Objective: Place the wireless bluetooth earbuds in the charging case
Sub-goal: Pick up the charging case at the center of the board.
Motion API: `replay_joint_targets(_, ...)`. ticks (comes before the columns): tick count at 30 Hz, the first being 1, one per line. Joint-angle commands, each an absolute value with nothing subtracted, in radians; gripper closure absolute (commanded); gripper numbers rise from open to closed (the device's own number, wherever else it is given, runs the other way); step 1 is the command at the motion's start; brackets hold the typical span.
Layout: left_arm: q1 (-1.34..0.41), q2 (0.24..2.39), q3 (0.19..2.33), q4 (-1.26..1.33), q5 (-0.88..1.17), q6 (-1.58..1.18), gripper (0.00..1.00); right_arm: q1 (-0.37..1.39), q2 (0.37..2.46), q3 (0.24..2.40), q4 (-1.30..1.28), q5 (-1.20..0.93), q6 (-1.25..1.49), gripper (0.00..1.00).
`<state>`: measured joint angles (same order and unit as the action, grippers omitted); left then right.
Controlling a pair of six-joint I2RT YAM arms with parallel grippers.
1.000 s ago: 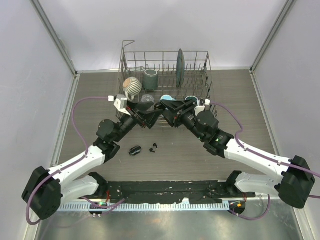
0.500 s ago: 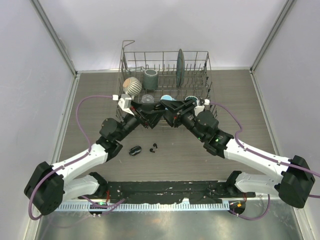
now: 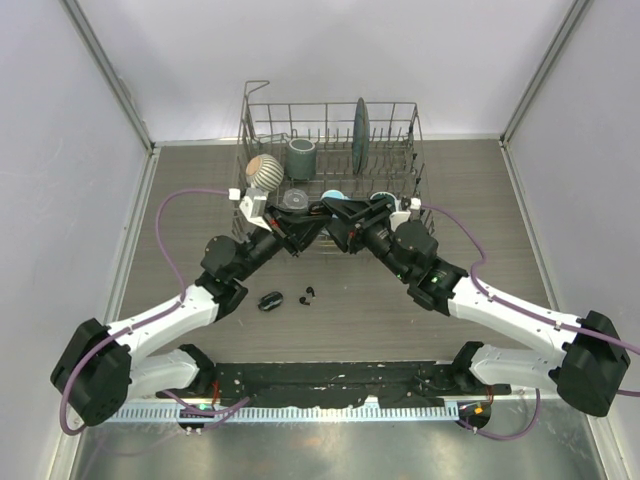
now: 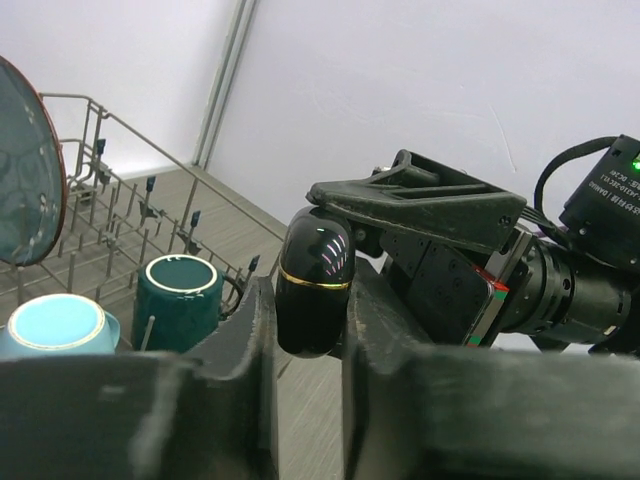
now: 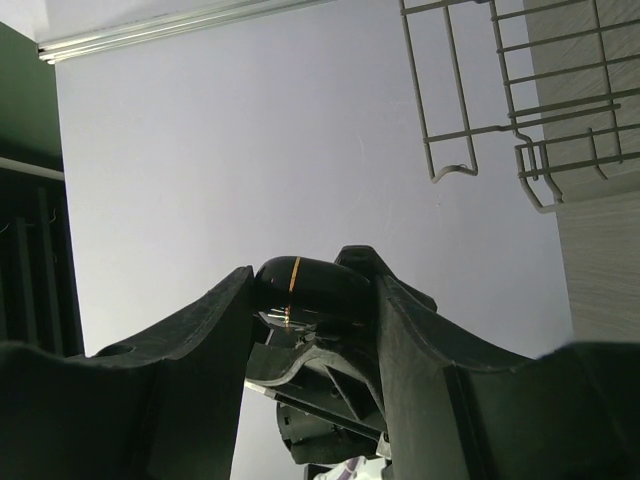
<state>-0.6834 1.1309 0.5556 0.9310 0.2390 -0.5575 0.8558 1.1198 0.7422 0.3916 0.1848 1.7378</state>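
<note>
The left gripper is now clamping the charging case, a glossy black capsule with a thin gold seam, having closed its fingers onto it within the past second. The right gripper is gripping the same case from the opposite side, so both arms are sharing it in mid-air just in front of the dish rack at the far side of the desk. The case looks shut, with its seam unbroken in both wrist views.

The wireless bluetooth earbuds are lying on the desk near the arms' bases, well apart from the case and below it, and none is seated yet. A dark oval object is resting just to their left; what it is cannot be told.

With two grips on the case, the arms appear to be setting up either a handover or a pull to open the lid, a step needed before any bud goes in.
</note>
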Motion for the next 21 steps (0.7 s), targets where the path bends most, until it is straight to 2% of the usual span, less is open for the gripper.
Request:
replay_joint_targets(1, -0.684, 1.118, 0.575, 0.983, 0.216, -0.558, 1.0, 0.865, 1.092, 0.738, 0.448, 0.166, 1.674, 0.58)
replay_joint_targets(2, -0.684, 1.111, 0.571, 0.973, 0.215, -0.549, 1.0, 0.864, 1.083, 0.73, 0.445, 0.173, 1.657, 0.52)
replay_joint_targets(3, -0.684, 1.103, 0.568, 0.965, 0.213, -0.542, 1.0, 0.862, 1.072, 0.73, 0.433, 0.178, 1.635, 0.42)
replay_joint_targets(6, -0.683, 1.068, 0.555, 0.936, 0.215, -0.515, 1.0, 0.857, 1.032, 0.761, 0.332, 0.193, 1.533, 0.34)
replay_joint_targets(12, -0.683, 1.029, 0.561, 0.87, 0.268, -0.485, 1.0, 0.839, 1.011, 0.856, 0.158, 0.172, 1.371, 0.31)
replay_joint_targets(21, -0.683, 1.039, 0.584, 0.841, 0.339, -0.477, 1.0, 0.802, 1.081, 0.868, 0.216, 0.014, 1.445, 0.31)
